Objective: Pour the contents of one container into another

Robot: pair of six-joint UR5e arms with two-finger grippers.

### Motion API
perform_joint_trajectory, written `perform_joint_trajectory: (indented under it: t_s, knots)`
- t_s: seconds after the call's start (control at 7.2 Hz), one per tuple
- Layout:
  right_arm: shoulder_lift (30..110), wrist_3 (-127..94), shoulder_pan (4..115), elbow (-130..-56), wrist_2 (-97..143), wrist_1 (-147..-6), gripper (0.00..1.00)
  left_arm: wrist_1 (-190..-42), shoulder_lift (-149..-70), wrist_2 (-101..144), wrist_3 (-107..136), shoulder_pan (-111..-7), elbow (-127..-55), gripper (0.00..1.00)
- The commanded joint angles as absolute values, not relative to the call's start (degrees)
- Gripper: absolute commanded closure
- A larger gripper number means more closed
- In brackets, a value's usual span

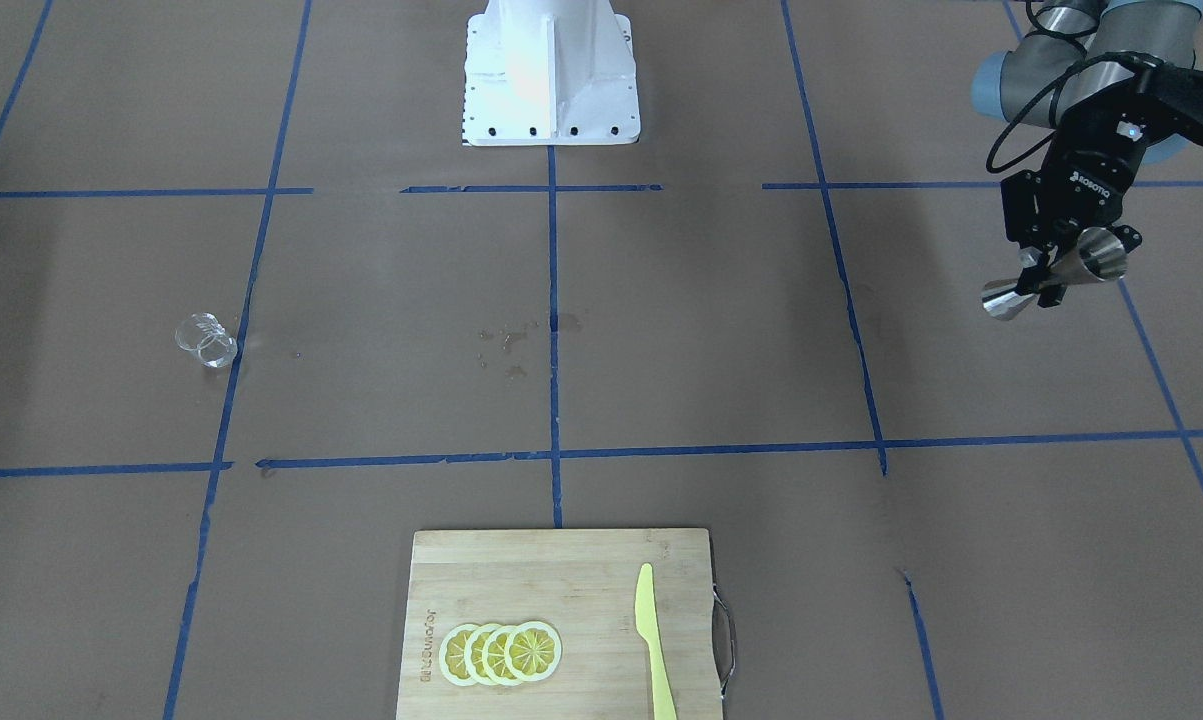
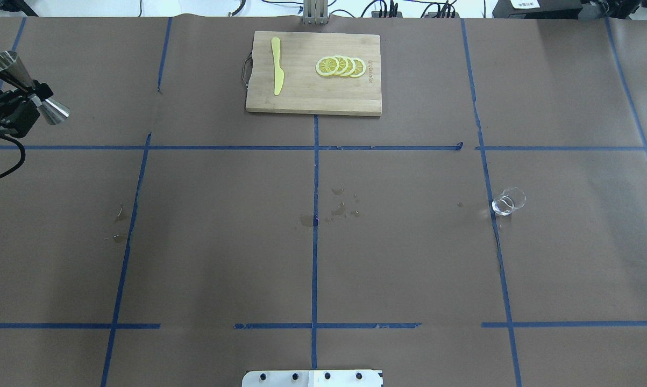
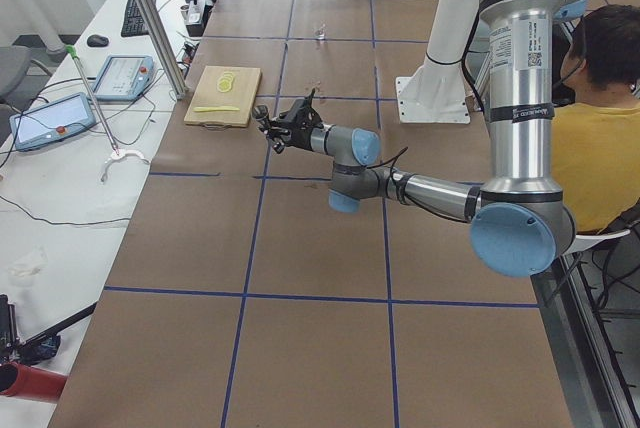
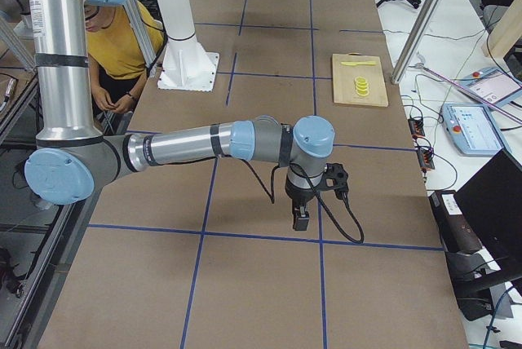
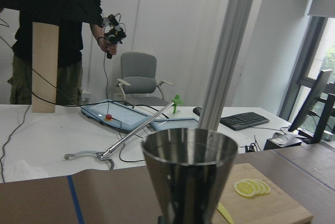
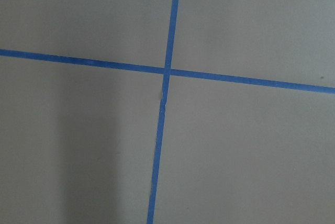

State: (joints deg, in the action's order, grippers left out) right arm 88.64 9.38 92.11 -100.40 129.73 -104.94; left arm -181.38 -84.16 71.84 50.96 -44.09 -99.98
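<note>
The clear glass cup stands alone on the brown table, on the robot's right side, with no gripper near it. My left gripper is shut on the narrow waist of the steel jigger, holding it tilted above the table's far left edge. The jigger's wide cone stands in the lower middle of the left wrist view. My right gripper shows only in the exterior right view, hanging fingers-down over the table. I cannot tell whether it is open or shut.
A wooden cutting board with lemon slices and a yellow knife lies at the table's far middle. Wet spots mark the centre. The white robot base stands at the near edge. A person in yellow sits behind the robot.
</note>
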Motion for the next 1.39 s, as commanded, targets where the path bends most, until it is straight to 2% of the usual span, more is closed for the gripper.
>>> perform_joint_trajectory:
  t_s: [0.0,0.28,0.56,1.25]
  knots:
    - [88.77,9.32,92.11,-100.63,129.73,-104.94,0.0,-167.51,-84.2,60.78,54.39,-38.96,-105.6,1.0]
    - [88.77,9.32,92.11,-100.72,129.73,-104.94,0.0,-152.12,-85.42,50.68,60.54,-35.44,-108.88,1.0]
    - [88.77,9.32,92.11,-100.72,129.73,-104.94,0.0,-142.35,-85.69,45.37,66.68,-33.32,-108.81,1.0]
    - [88.77,9.32,92.11,-100.81,129.73,-104.94,0.0,-137.63,-85.61,35.25,76.9,-27.09,-103.45,1.0]
